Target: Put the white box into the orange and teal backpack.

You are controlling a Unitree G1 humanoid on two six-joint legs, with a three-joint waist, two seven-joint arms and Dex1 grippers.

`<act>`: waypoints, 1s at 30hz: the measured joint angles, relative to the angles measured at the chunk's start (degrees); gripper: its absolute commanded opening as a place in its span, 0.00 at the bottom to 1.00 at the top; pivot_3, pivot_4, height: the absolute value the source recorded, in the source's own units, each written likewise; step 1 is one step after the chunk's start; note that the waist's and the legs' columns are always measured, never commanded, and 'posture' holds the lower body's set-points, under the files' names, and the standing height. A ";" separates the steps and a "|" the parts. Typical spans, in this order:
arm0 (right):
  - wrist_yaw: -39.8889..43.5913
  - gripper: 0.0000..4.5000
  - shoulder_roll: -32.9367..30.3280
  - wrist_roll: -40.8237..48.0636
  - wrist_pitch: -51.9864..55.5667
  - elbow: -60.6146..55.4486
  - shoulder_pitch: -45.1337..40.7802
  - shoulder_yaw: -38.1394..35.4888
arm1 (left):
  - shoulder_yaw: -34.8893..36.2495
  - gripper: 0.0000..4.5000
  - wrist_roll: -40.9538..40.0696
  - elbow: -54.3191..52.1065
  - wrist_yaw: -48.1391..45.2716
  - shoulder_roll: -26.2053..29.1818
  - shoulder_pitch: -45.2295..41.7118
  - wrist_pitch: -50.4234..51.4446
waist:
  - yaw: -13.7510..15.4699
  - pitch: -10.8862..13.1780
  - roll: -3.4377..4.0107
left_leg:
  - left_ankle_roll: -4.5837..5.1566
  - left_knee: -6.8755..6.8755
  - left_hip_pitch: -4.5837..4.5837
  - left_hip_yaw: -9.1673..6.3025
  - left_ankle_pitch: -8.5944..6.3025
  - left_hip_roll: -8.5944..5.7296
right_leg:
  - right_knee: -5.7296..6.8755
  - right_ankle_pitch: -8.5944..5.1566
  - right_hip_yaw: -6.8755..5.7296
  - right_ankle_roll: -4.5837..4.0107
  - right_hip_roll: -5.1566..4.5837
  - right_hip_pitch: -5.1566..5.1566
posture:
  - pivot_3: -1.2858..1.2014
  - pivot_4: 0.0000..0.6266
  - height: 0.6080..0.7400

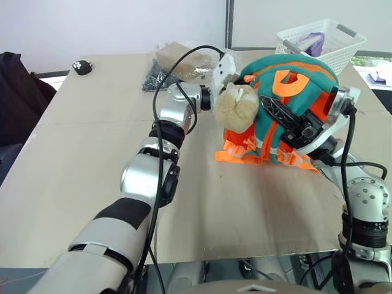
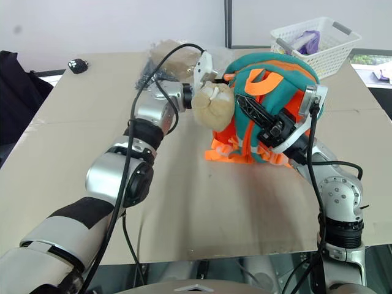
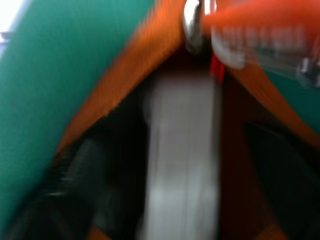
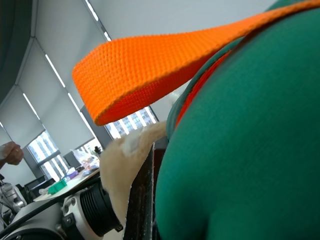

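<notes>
Two end effectors meet one backpack (image 1: 288,92): left unclear at its opening, right (image 1: 288,125) pinching its fabric

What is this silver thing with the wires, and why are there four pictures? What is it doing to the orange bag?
It is a robot with two silver arms. Two pictures come from cameras in its head, looking down over a table. The other two come from small cameras on its wrists, so they are very close up.

On the table sits the orange and teal backpack. The right gripper is shut on the backpack's side and seems to hold it up. The left hand, wrapped in beige cloth, reaches into the opening. Its wrist camera looks inside and shows the white box, blurry, already in there.

Farther back are a white basket, a beige bag and a small black thing.
</notes>
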 measured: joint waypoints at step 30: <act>0.61 0.00 1.69 -1.57 -1.21 -0.27 1.78 1.05 | 3.69 0.33 -24.85 -61.34 16.07 12.35 33.06 41.38 | 1.36 -0.02 -0.01 | -0.05 0.00 0.21 -0.22 0.02 -0.01 | -0.04 0.07 0.33 -0.05 0.01 0.09 | 0.52 0.24 1.00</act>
